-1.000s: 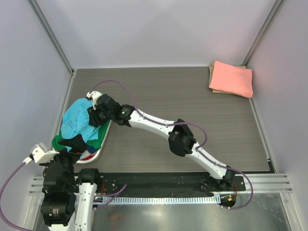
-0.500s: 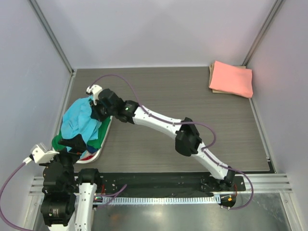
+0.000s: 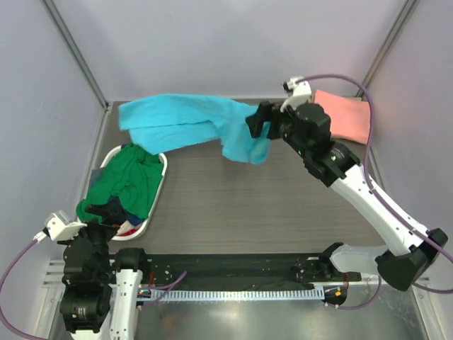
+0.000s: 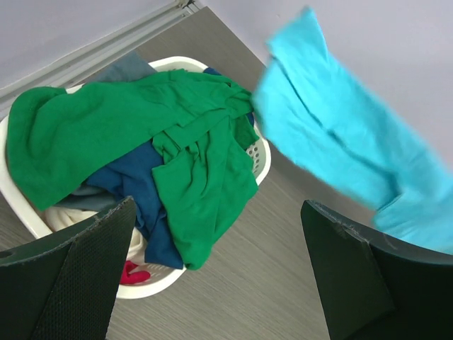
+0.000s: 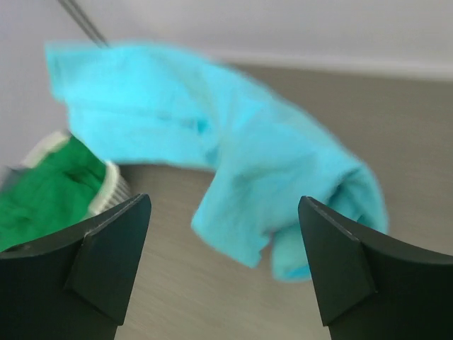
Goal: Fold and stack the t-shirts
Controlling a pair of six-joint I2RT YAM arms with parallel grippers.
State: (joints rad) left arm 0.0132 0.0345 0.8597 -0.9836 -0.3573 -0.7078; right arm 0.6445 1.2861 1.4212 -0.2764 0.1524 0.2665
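A sky-blue t-shirt (image 3: pixel 191 124) stretches in a blurred band above the back of the table, from over the basket to my right gripper (image 3: pixel 256 122). In the right wrist view that gripper (image 5: pixel 224 200) is open, and the sky-blue shirt (image 5: pixel 233 156) hangs ahead of its fingers, outside the jaws. A green t-shirt (image 3: pixel 127 180) and a navy one (image 4: pixel 134 191) lie heaped in the white basket (image 3: pixel 160 185). A salmon-pink t-shirt (image 3: pixel 343 117) lies folded at the back right. My left gripper (image 4: pixel 218 204) hovers open near the basket's front, holding nothing.
The basket (image 4: pixel 177 65) stands at the table's left edge and also holds red and white cloth. Grey walls close in the back and both sides. Bare wood-grain tabletop (image 3: pixel 248 205) stretches between the basket and the pink shirt.
My right arm has swung from the basket to the back right, dragging the sky-blue shirt out and across. Its jaws have opened. The green shirt now lies uncovered. The left arm has not moved.
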